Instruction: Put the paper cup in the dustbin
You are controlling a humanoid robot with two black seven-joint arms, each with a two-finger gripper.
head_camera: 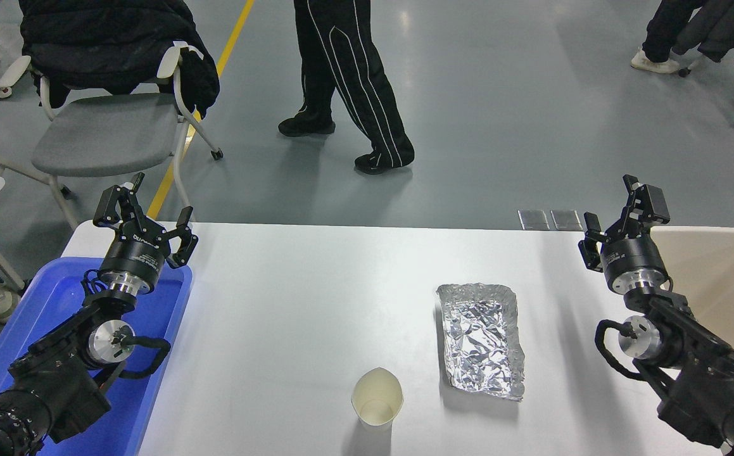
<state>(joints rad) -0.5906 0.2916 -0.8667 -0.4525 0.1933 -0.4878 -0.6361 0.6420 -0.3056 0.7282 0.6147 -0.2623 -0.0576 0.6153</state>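
Note:
The paper cup (377,400) stands upright on the white table (291,304) near the front edge, white with a cream inside and a squeezed rim. The beige dustbin (721,272) sits at the table's right edge, partly behind my right arm. My right gripper (617,209) is open and empty, held above the table's far right, well away from the cup. My left gripper (145,209) is open and empty, parked above the blue tray at the left.
A crinkled silver foil tray (482,339) lies right of the cup. A bright blue shallow tray (56,304) sits at the left edge under my left arm. Beyond the table a chair (107,126) stands and a person's legs (348,82) pass by.

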